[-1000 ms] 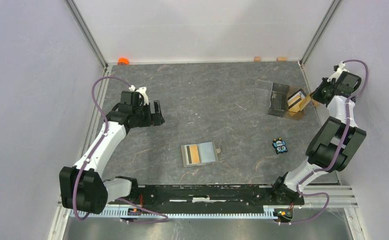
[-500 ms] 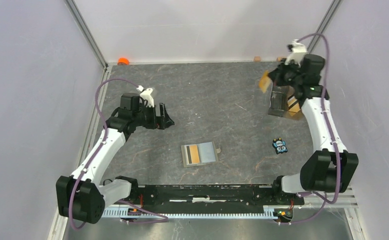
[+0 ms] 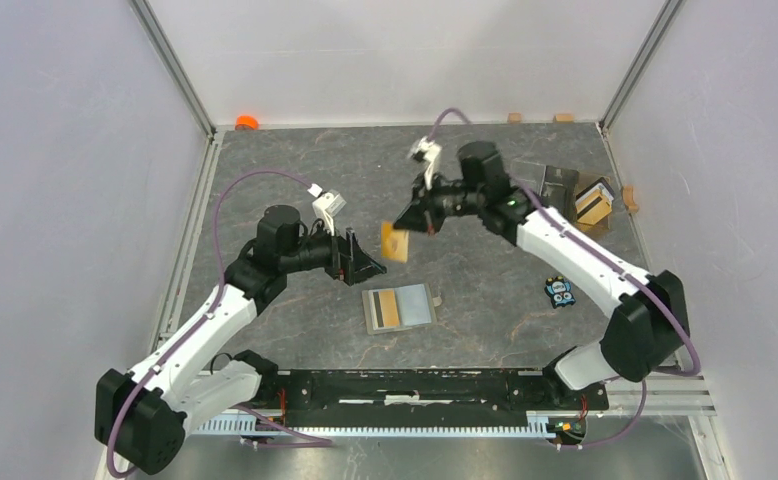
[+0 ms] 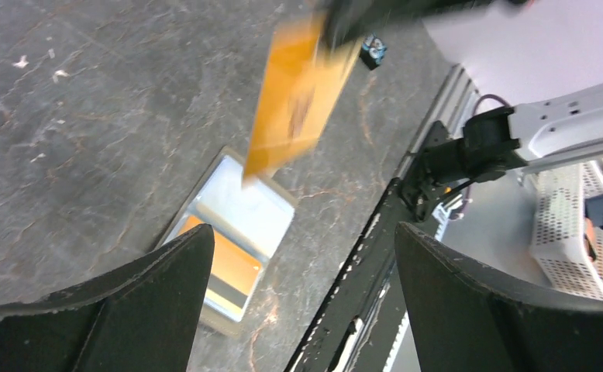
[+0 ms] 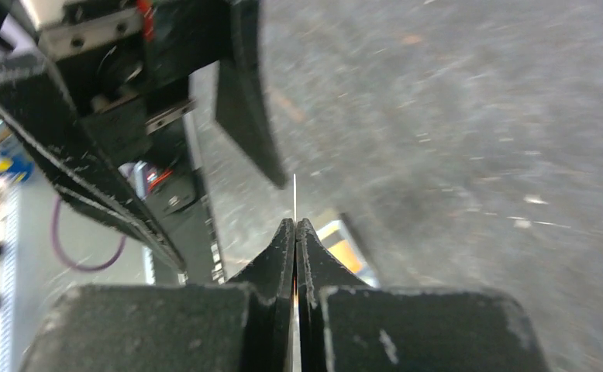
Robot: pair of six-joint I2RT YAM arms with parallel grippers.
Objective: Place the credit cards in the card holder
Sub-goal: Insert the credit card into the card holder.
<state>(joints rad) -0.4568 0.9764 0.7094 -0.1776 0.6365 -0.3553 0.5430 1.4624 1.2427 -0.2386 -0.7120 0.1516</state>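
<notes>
Table: dark grey stone-look top, both arms reaching toward the middle.

Left arm comes in from the near left. Left gripper has its jaws spread wide with nothing in them, and points right at the held card. From the left wrist, the two black fingers frame the view and the card floats ahead of them, clear of both.

Right arm stretches from the near right to mid-table. Right gripper is pinched on one credit card. From the right wrist, the pads are pressed together and the card shows edge-on as a thin pale line.

The clear plastic box is far right, with more tan cards at its right end.

The card holder lies flat and open on the table, near centre. It's just nearer than the held card and not touching it. Pale blue-grey inside on its right half; an orange card sits in its left half.

The held card is orange-gold, in the air, tilted, and blurred in the left wrist view.

A small black-and-blue item sits right of the holder, well apart.
</notes>
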